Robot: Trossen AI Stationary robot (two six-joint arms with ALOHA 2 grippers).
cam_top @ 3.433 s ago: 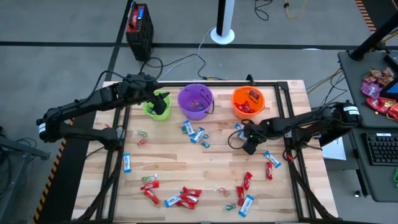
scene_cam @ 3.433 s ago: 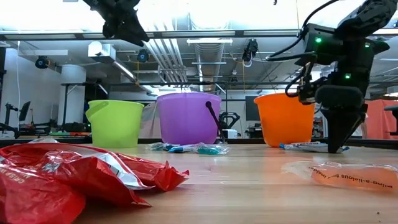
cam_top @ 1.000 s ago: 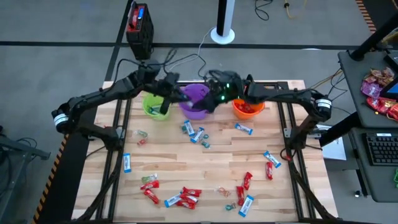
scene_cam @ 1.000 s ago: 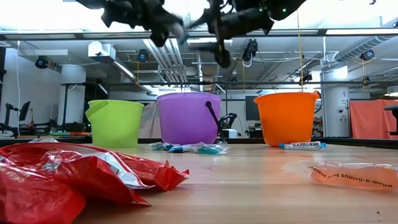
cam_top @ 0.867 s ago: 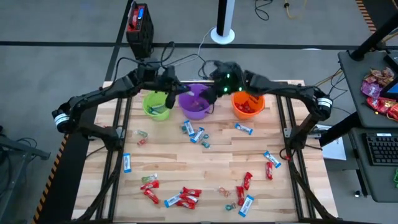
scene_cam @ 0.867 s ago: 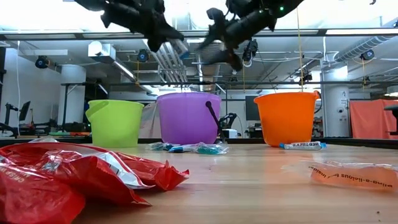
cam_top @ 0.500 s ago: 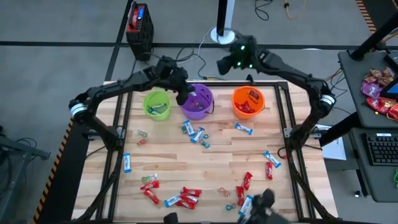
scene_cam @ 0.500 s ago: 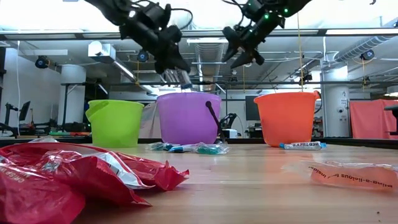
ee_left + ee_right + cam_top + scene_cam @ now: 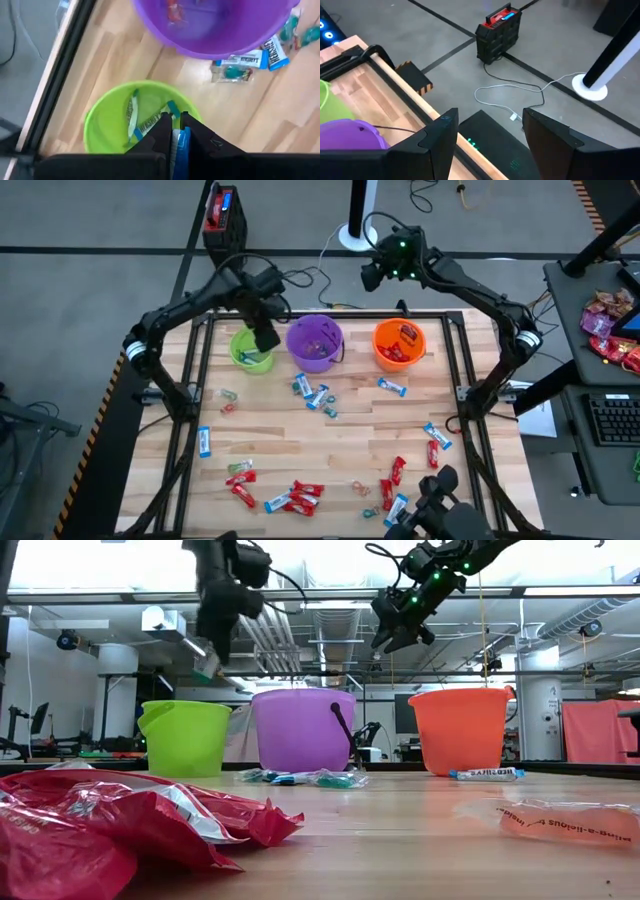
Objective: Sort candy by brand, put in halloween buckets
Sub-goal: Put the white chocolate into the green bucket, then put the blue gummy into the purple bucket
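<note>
The left claw (image 9: 174, 137) hangs directly above the lime green bucket (image 9: 251, 347), pinched shut on a blue-and-white candy bar (image 9: 179, 145). The right claw (image 9: 490, 131) is raised beyond the counter (image 9: 330, 450), jaws spread and empty. All three buckets hold a few pieces, but judging by the many candies (image 9: 300, 498) scattered across the counter, most sorting remains.
</note>
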